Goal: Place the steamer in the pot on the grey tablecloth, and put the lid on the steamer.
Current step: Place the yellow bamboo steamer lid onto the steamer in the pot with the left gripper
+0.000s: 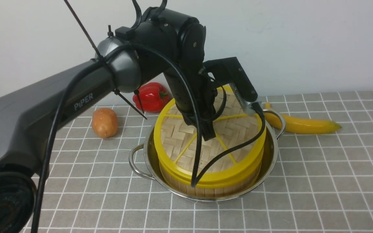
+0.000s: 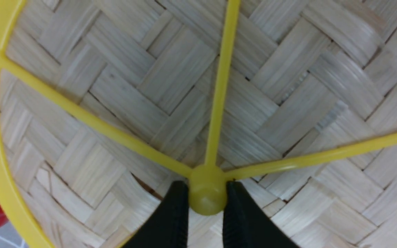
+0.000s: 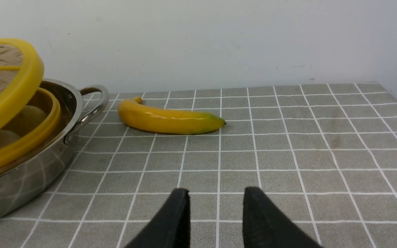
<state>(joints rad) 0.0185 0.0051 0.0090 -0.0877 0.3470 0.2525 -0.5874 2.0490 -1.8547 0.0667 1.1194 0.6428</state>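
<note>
The pot [image 1: 272,152] stands on the grey tablecloth [image 1: 319,168], one loop handle to its left and one to its right. The steamer [image 1: 202,191] sits upright inside the pot, and its slatted wall shows above the pot's near rim. The pot's shiny inner wall is visible around it.

The lid [image 1: 180,136] is over the steamer, directly above the middle of the pot, and it is tilted. Its near edge is down at the steamer's top rim. The right wrist view shows its edge on the pot's right-handle side lifted, with a gap beneath it. Pale rounded shapes show through that gap inside the steamer, but I cannot tell what they are.

The left gripper [image 1: 209,135] reaches down over the pot's centre, and its two black fingers are closed on the lid's yellow hub [image 2: 207,193], one on each side.

The right gripper [image 3: 216,191] is held well above the cloth, apart from the pot, with its jaws spread and nothing between them.

A banana [image 1: 303,124] lies right of the pot, with its stem end close behind the right handle. A potato [image 1: 104,122] lies behind the pot to its left. A red pepper [image 1: 152,96] stands farther behind the pot, also to its left, near the white wall
</note>
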